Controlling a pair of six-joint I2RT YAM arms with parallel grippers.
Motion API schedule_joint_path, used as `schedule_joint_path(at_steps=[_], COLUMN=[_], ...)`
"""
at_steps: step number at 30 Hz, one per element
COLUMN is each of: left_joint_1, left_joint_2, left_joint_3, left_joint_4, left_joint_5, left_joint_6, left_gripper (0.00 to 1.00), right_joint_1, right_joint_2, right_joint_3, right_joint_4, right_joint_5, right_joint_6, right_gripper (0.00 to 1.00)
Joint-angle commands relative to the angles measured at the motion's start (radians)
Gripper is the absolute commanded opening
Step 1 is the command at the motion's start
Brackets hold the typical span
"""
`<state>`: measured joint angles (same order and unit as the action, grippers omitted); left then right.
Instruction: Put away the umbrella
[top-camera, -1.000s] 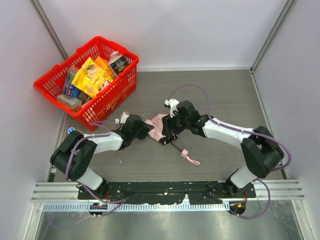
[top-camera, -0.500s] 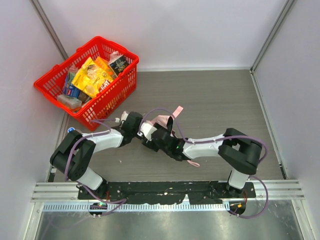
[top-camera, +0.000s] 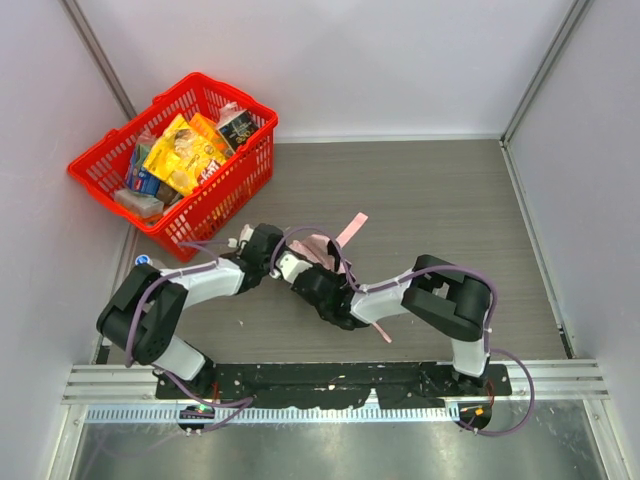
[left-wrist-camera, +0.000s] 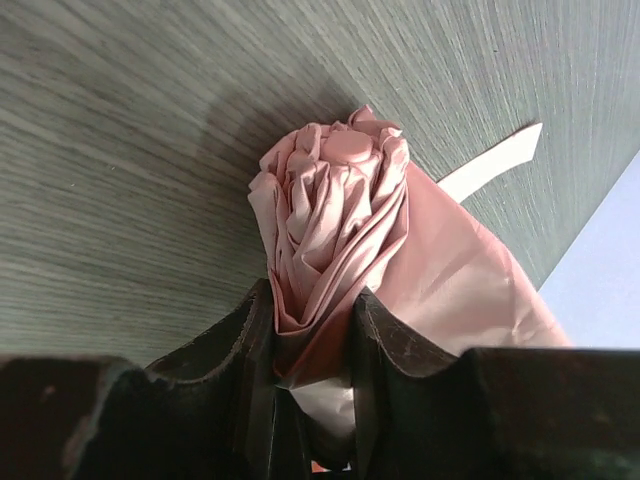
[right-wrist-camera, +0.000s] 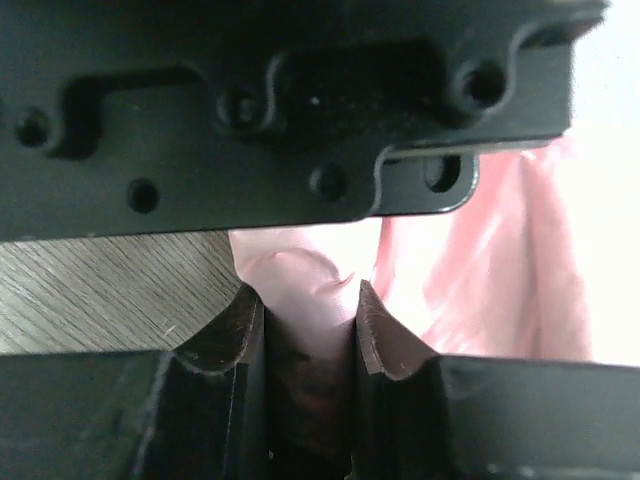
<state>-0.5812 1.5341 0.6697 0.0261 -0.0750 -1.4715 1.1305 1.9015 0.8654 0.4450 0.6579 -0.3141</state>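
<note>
Fabric fills both pincers: the left gripper (left-wrist-camera: 312, 300) is clenched on the bunched end of the umbrella (left-wrist-camera: 340, 200), and the right gripper (right-wrist-camera: 305, 300) pinches pink cloth just beside it. The umbrella lies folded mid-table (top-camera: 450, 200), its strap (top-camera: 350, 228) angled away. The red basket (top-camera: 230, 190) stands well apart, far left.

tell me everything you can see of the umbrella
The umbrella is pale pink, thin, slightly glossy fabric. It is folded, with its pleats bunched and twisted around a small round cap. A flat pink strap sticks out loose on the far side. The left claw and right claw both pinch the fabric. It sits low over the table, between the arms, which hide its shaft.
</note>
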Motion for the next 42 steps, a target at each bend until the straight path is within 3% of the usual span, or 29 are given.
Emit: schedule_joint_path(at_steps=[1, 3, 7, 10, 13, 22, 28, 35, 39, 42], left_joint_1=[-0.012, -0.006, 0.009, 0.030, 0.060, 0.086, 0.089, 0.089, 0.087, 0.086], left_joint_2=[0.020, -0.005, -0.043, -0.074, -0.095, -0.221, -0.148, -0.008, 0.026, 0.038], left_joint_3=[-0.102, -0.107, -0.123, -0.169, -0.215, -0.308, -0.230, -0.122, -0.079, -0.082], left_joint_4=[-0.259, -0.224, -0.122, 0.021, 0.145, 0.291, 0.138, 0.058, -0.063, -0.069], left_joint_5=[0.014, -0.008, -0.026, -0.008, 0.027, 0.024, -0.019, 0.000, -0.049, -0.068], left_joint_6=[0.013, 0.022, 0.050, 0.066, 0.089, 0.194, 0.105, 0.043, 0.046, 0.105], left_gripper=[0.00, 0.06, 0.60, 0.88, 0.99, 1.00, 1.00, 0.99, 0.90, 0.63], right_joint_1=[-0.032, -0.043, -0.069, -0.130, -0.202, -0.423, -0.482, -0.498, -0.502, -0.502], right_joint_2=[0.068, 0.076, 0.045, 0.027, 0.031, 0.136, 0.220, 0.255, 0.255, 0.255], right_joint_3=[-0.029, -0.039, -0.088, -0.124, -0.135, -0.079, -0.045, -0.020, -0.011, 0.001], right_joint_4=[-0.054, -0.074, -0.071, -0.062, -0.052, -0.060, -0.006, 0.020, 0.009, -0.025], right_joint_5=[-0.033, -0.105, -0.300, -0.530, -0.723, -1.275, -1.452, -1.502, -1.509, -1.508], right_joint_6=[0.070, 0.120, 0.213, 0.272, 0.311, 0.507, 0.636, 0.665, 0.655, 0.638], right_gripper=[0.01, 0.01, 0.01, 0.01, 0.01, 0.01, 0.01, 0.01, 0.01, 0.01])
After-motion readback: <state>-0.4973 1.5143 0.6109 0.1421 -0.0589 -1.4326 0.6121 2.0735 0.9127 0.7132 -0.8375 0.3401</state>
